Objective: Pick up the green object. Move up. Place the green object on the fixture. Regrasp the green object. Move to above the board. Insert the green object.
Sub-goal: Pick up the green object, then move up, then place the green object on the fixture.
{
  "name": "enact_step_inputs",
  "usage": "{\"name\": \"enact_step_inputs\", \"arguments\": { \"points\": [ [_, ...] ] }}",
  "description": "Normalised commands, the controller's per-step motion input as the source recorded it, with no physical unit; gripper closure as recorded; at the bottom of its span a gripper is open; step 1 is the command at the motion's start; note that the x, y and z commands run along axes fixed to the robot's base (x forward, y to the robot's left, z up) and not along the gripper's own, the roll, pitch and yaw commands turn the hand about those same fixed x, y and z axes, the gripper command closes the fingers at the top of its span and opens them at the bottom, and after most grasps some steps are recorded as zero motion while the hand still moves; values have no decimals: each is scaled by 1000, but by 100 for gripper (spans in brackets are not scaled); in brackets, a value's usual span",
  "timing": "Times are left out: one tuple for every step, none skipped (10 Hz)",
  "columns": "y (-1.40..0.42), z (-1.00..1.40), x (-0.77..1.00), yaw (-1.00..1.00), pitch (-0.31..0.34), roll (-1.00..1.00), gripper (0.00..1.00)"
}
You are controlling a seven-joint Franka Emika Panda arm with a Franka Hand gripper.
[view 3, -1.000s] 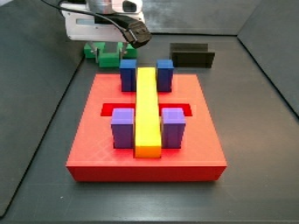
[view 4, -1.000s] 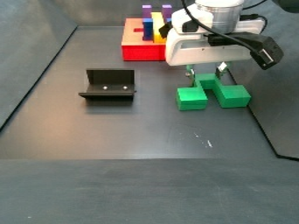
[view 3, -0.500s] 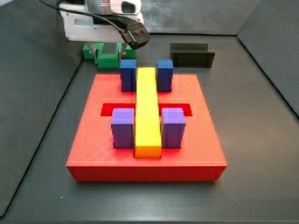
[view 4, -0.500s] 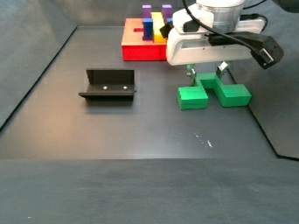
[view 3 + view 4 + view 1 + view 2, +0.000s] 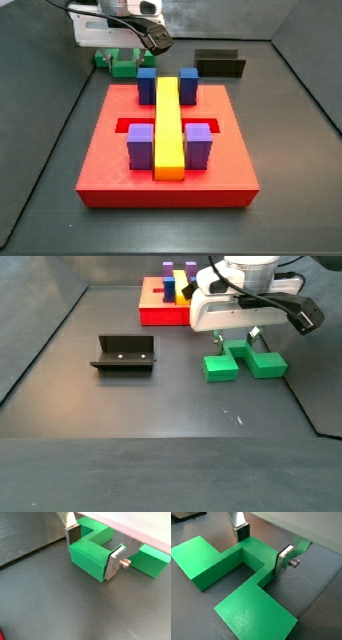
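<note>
- Green plastic block, that's the green object (image 5: 231, 577), lying flat on the dark floor right beside the red board (image 5: 167, 165), on the side away from the yellow bar's near end.
- Gripper (image 5: 263, 547) is low over it, silver finger plates straddling the thin bridge between the two chunky arms. Jaws look narrow and the pads are already pinching the bridge.
- My read: this is the pick-up step. To do it well, the fingers (image 5: 115, 562) should be square on the bridge's flat faces and centred, so the block doesn't twist when it lifts.
- Keep squeezing and go straight up; smooth plastic could slip.
- Block is blocky and stepped, matte with faint print lines, sharp edges.
- Fixture (image 5: 123, 353) is black, open-topped with a raised back wall, well apart from the green object.
- Board carries the yellow bar (image 5: 168, 125) with blue and purple blocks (image 5: 198, 146) alongside, plus an open recess.
</note>
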Motion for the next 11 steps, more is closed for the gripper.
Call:
{"name": "enact_step_inputs", "arguments": {
  "points": [
    [0, 0, 0, 0, 0, 0, 100],
    [0, 0, 0, 0, 0, 0, 100],
    [0, 833, 0, 0, 0, 0, 100],
    [-18, 821, 2, 14, 5, -2, 100],
    [-30, 684, -21, 14, 44, -9, 100],
    [-19, 306, 15, 10, 33, -19, 100],
    [0, 0, 0, 0, 0, -14, 100],
    [0, 0, 143, -51, -40, -177, 100],
    [0, 209, 391, -403, -54, -169, 100],
    [0, 186, 660, -423, -100, -123, 100],
    [0, 131, 749, -400, -134, -131, 100]
  ]
}}
